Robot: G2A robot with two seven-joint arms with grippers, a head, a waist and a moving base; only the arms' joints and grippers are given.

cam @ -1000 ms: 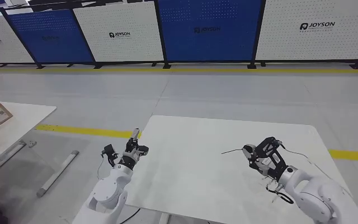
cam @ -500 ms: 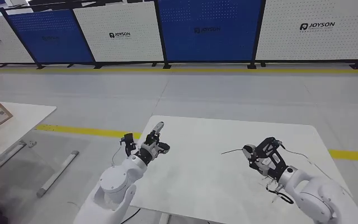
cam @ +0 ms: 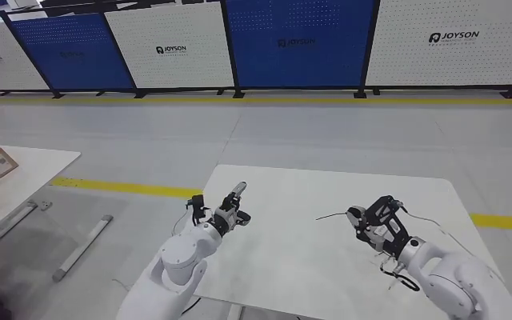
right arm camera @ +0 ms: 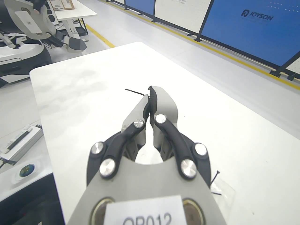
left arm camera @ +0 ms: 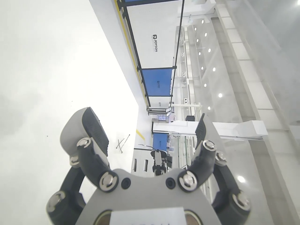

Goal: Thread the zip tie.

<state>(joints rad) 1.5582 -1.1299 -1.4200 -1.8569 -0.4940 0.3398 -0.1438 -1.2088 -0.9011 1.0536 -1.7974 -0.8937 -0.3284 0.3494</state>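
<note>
Right gripper (right arm camera: 149, 95) pinches zip tie (right arm camera: 134, 92), tail pointing toward left gripper (left arm camera: 150, 129).

light: ceiling lamps (left arm camera: 220, 95) are shining bright | glare: table (left arm camera: 46, 47) is washing out in left wrist view | shadows: falling soft, faint | edges: wall panels (left arm camera: 161, 24) are bending

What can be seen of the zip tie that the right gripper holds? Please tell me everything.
The zip tie is a thin black strip, plastic by its look. The right gripper is shut on one end of it, so that part is hidden between the pads. The free length sticks out sideways from the fingertips, nearly straight with a slight bend, over the white table. I cannot tell which end is clamped.
</note>
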